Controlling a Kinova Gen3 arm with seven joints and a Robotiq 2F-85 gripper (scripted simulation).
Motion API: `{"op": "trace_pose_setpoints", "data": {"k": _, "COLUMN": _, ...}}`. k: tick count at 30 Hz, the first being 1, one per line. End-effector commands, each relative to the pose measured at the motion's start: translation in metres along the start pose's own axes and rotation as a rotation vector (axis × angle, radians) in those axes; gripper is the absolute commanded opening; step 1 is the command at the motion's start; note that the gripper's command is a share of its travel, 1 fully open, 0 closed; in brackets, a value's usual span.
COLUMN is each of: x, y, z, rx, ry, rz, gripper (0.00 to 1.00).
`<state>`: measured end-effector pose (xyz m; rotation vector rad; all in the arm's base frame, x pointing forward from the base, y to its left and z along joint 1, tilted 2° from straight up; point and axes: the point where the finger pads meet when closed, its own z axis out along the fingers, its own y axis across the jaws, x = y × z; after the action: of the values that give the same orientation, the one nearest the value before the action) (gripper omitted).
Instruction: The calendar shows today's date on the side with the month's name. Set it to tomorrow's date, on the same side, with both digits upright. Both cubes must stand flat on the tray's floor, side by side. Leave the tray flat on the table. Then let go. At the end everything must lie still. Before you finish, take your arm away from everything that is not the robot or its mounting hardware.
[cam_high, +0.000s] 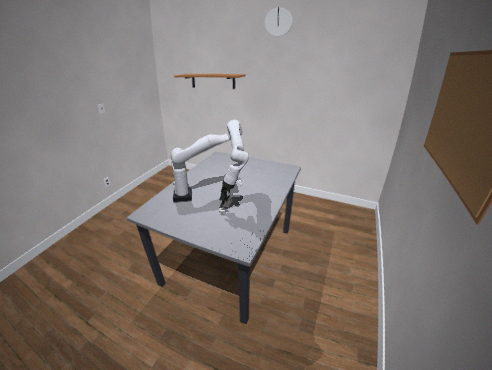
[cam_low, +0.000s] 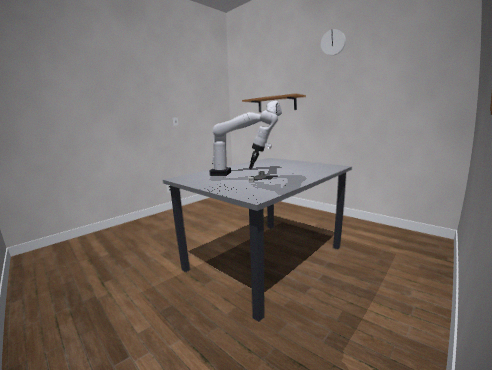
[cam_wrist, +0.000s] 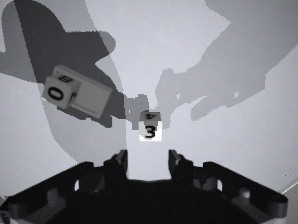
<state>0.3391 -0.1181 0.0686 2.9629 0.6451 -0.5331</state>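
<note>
In the wrist view a small cube (cam_wrist: 150, 127) with a 3 facing me stands on the grey table, just beyond my fingertips and apart from them. My gripper (cam_wrist: 148, 158) is half open with nothing between the fingers. To the left lies the calendar tray (cam_wrist: 94, 101), seen at an angle, with a second cube (cam_wrist: 60, 90) showing a 0 at its left end. The month's name is not readable. In the top and exterior views the gripper (cam_high: 225, 201) points down close over the table's middle; it also shows in the exterior view (cam_low: 252, 162), with the tray (cam_low: 263, 175) beside it.
The arm's base (cam_high: 181, 192) stands at the table's left side. Dark arm shadows fall across the table around the cubes. The table edges are some way from the tray on all sides.
</note>
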Motion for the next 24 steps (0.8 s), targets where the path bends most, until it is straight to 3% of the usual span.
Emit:
{"op": "trace_pose_setpoints", "data": {"k": 1, "x": 0.0027, "y": 0.0022, "z": 0.0014, "rx": -0.009, "ry": -0.052, "rz": -0.009, "gripper": 0.48}}
{"op": "trace_pose_setpoints", "data": {"k": 6, "x": 0.0033, "y": 0.0024, "z": 0.0008, "rx": -0.015, "ry": -0.130, "rz": -0.005, "gripper": 0.48}}
{"op": "trace_pose_setpoints", "data": {"k": 17, "x": 0.0037, "y": 0.0025, "z": 0.0010, "rx": -0.015, "ry": -0.169, "rz": -0.005, "gripper": 0.48}}
{"op": "trace_pose_setpoints", "data": {"k": 24, "x": 0.0055, "y": 0.0024, "z": 0.0017, "rx": -0.012, "ry": -0.319, "rz": -0.006, "gripper": 0.48}}
